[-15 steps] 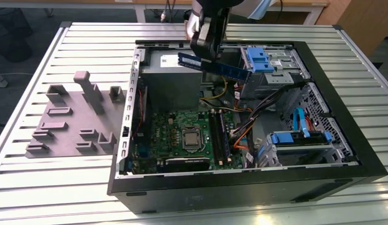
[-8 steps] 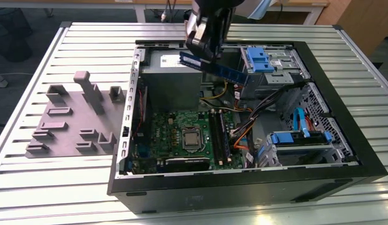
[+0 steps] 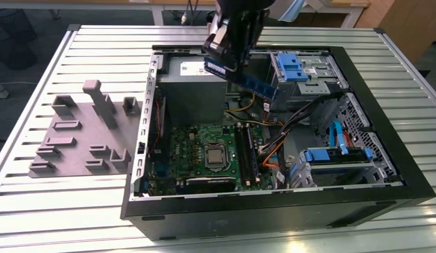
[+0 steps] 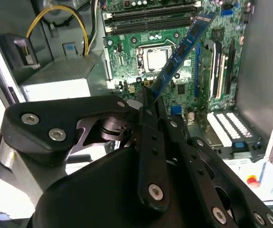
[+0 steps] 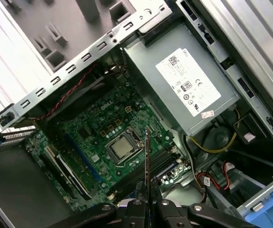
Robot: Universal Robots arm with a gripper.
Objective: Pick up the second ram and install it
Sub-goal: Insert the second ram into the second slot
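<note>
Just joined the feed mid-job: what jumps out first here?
The claw is shut on the ram, holding it tilted in the air above the open case. Below it lies the green motherboard, and a grey fixture sits on the table at the exterior view's left.

The surface [image 3: 77, 211] is ribbed bare metal with a dull sheen. The computer case [image 3: 274, 216] has matt black outer walls and a grey sheet-metal frame inside. The power supply [image 5: 183, 90] is plain grey metal with a white paper label. The fixture [image 3: 84, 137] looks like matt grey plastic. The motherboard [image 5: 98, 133] is green circuit board, slightly glossy. The memory stick [image 4: 181, 50] is blue-green board with black chips. The pincer [image 4: 148, 102] is black, smooth and satin, with bright screws.
</note>
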